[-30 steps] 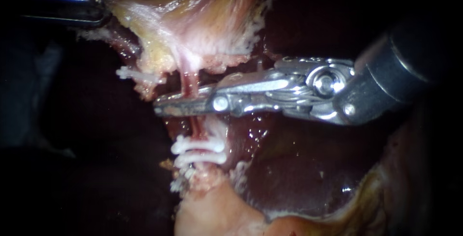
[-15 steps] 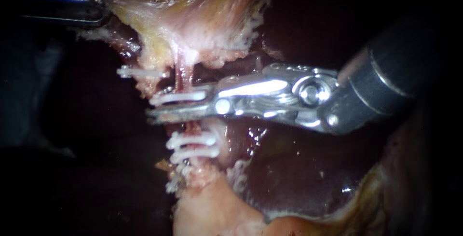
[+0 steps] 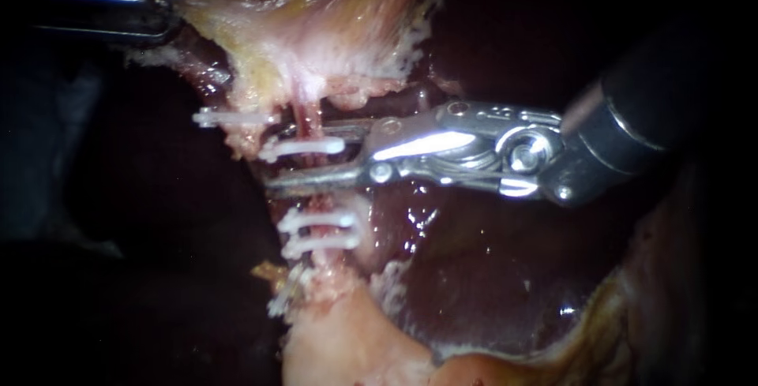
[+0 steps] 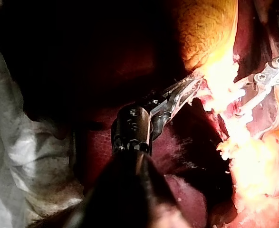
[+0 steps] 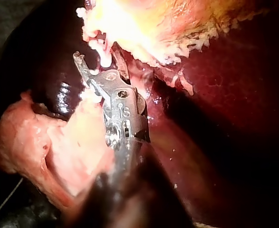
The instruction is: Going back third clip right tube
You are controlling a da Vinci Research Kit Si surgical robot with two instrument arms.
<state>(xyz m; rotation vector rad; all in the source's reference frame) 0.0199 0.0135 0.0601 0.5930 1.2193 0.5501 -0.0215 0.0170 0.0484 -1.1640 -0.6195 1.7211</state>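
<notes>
**Third clip seated, right jaws apart**

Dark liver (image 3: 474, 275) filled the background. The right instrument (image 3: 296, 162) had its jaws standing open, with the third clip (image 3: 304, 148) between them, across the tube (image 3: 309, 118). Two clips (image 3: 320, 220) sat just past the lower jaw. The left instrument (image 3: 168, 21) had its jaws clamped on the gallbladder (image 3: 316, 31), probably tensioning the tube so the right could back out clean.

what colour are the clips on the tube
White. The clips show best in the endoscope view, crossing the pinkish-red tube.
</notes>
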